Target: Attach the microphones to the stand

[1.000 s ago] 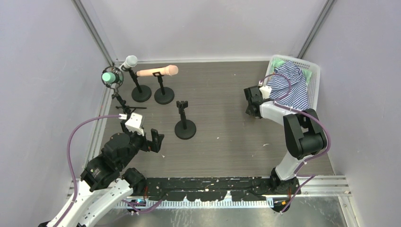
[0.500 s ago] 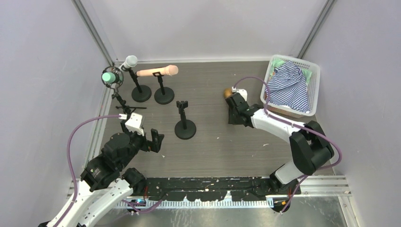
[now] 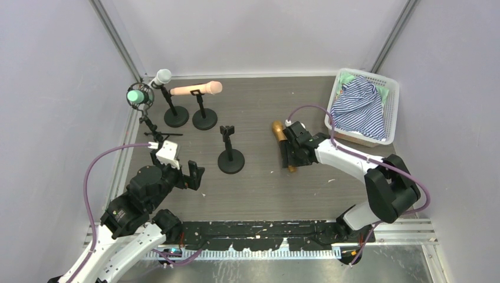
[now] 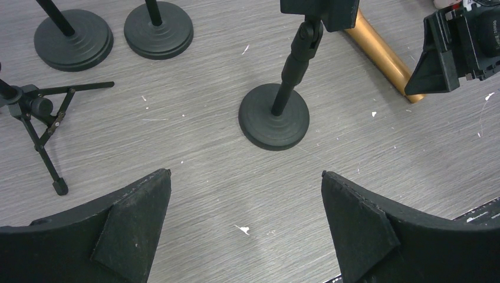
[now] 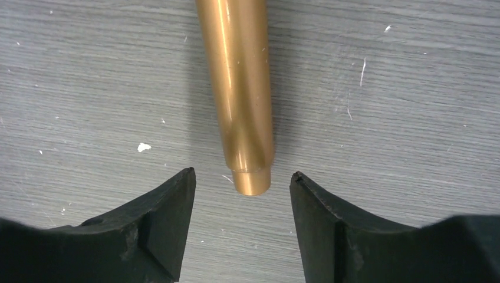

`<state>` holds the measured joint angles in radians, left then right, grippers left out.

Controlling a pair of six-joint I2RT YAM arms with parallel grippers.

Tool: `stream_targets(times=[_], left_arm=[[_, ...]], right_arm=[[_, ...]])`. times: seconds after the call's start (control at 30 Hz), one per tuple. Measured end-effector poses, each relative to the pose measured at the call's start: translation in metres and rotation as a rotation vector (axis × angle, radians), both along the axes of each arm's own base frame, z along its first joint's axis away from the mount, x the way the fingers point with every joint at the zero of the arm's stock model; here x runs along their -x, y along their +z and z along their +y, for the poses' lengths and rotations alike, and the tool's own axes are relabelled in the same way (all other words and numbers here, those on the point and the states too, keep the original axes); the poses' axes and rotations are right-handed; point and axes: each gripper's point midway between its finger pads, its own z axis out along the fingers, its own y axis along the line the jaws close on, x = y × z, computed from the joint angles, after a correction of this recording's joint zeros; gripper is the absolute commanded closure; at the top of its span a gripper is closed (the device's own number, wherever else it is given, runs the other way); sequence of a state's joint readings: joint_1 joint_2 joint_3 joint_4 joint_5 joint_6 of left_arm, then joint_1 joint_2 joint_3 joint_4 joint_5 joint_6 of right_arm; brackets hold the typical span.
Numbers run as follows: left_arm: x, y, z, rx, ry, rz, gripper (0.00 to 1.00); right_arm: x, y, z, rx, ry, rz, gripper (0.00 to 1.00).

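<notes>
One pincer, the right pincer (image 5: 242,175), is spread open and nothing is gripped in it. Its fingers (image 5: 159,224) are held on either side of the thin tail end of the gold microphone (image 5: 239,88), and no touching is seen. The microphone is laid flat on the table (image 3: 265,188) and reaches straight out ahead of the pincer.

One second ago this pincer was up by the basket (image 3: 394,100), and no gold microphone was seen on the table. Half a second ago only the gold head was seen beside the pincer, partway across. So the microphone seems to have been carried over and let go.

Off to the side of the pincer, toward the other arm, the empty stand (image 3: 230,154) is found, near but apart. Farther that way, the green microphone (image 3: 137,95), the white microphone (image 3: 160,77) and the pink microphone (image 3: 197,89) are already held on stands. The left pincer (image 4: 244,188) is also open and empty, with the empty stand just ahead of it.

Only the gold one is left. It probably must be picked up again and set into the empty clip.
</notes>
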<state>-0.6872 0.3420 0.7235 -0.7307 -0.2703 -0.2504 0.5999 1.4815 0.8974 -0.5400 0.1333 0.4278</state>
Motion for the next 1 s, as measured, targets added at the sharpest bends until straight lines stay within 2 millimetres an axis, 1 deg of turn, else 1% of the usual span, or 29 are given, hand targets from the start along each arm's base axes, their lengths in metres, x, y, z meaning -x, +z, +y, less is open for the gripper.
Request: stream_targets(times=[0.17,0.27,0.47,0.53,0.6,0.8,0.87,0.93,1.0], left_arm=[[0.000,0.001,0.001,0.001,0.003,-0.003,0.00],[0.000,0.001,0.001,0.002,0.007,-0.006,0.00],[0.000,0.001,0.002,0.002,0.010,-0.007,0.00],[0.000,0.001,0.002,0.002,0.010,-0.007,0.00],[0.000,0.001,0.002,0.003,0.012,-0.006,0.00],[-0.001,0.001,0.003,0.002,0.018,-0.008,0.00],[-0.001,0.001,0.003,0.002,0.018,-0.008,0.00],[-0.001,0.001,0.003,0.002,0.018,-0.008,0.00],[-0.001,0.001,0.003,0.001,0.020,-0.008,0.00]], right_arm=[[0.004,-0.006,-0.001,0.016,0.008,0.029,0.27],[-0.001,-0.006,0.001,0.028,0.019,0.035,0.27],[-0.037,0.001,0.018,0.031,0.043,0.010,0.27],[-0.049,-0.001,0.023,0.025,0.039,0.006,0.27],[-0.058,-0.008,0.027,0.026,0.035,0.016,0.27],[-0.082,-0.029,0.034,0.034,0.029,0.057,0.32],[-0.089,-0.029,0.036,0.031,0.033,0.062,0.34],[-0.097,-0.029,0.040,0.027,0.036,0.056,0.39],[-0.103,-0.028,0.042,0.026,0.040,0.046,0.48]])
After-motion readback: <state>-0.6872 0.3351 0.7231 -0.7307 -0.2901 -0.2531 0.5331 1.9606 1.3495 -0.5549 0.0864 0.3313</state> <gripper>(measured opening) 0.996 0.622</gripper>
